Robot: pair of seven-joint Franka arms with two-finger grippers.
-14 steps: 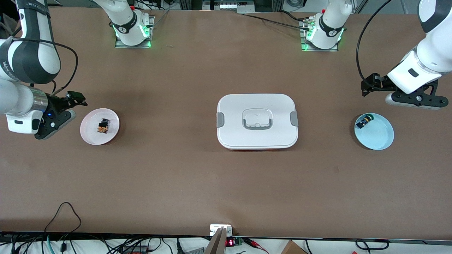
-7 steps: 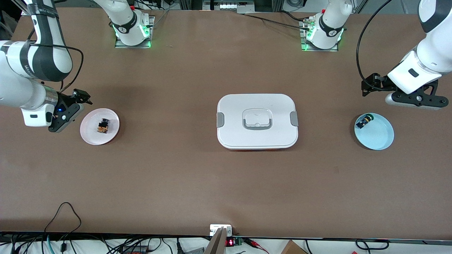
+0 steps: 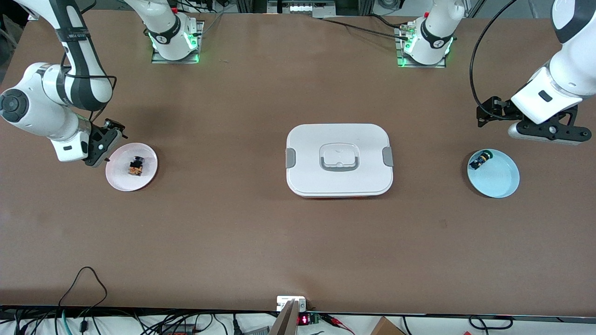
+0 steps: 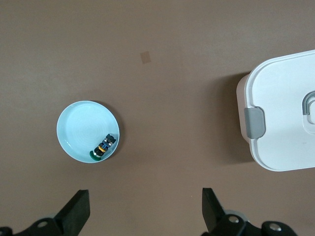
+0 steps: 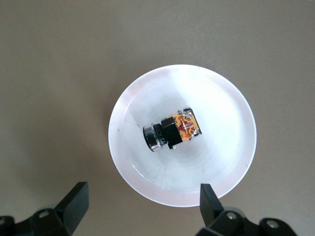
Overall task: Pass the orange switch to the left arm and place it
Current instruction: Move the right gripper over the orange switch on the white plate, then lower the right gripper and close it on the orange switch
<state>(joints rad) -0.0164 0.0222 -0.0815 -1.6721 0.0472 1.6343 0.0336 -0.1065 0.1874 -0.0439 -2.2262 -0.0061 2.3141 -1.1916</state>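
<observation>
The orange switch (image 3: 135, 166) lies on its side in a round pink plate (image 3: 118, 176) toward the right arm's end of the table. In the right wrist view the switch (image 5: 173, 132) sits in the middle of the plate (image 5: 224, 147). My right gripper (image 3: 103, 148) is open and empty, over the plate's rim and the table beside it (image 5: 142, 206). The white box (image 3: 339, 139) sits closed at mid-table. My left gripper (image 3: 547, 132) is open and empty, waiting above the table beside a blue plate (image 3: 500, 181).
The blue plate holds a small black switch with blue and yellow-green parts (image 3: 479, 160), also shown in the left wrist view (image 4: 102, 146) on that plate (image 4: 81, 130). The box's grey clip end (image 4: 255, 122) shows there too. Cables lie along the table's near edge.
My right arm has swung down and in, bringing its gripper from beside the pink plate to its rim. The left arm, the switch and the box have not moved.
</observation>
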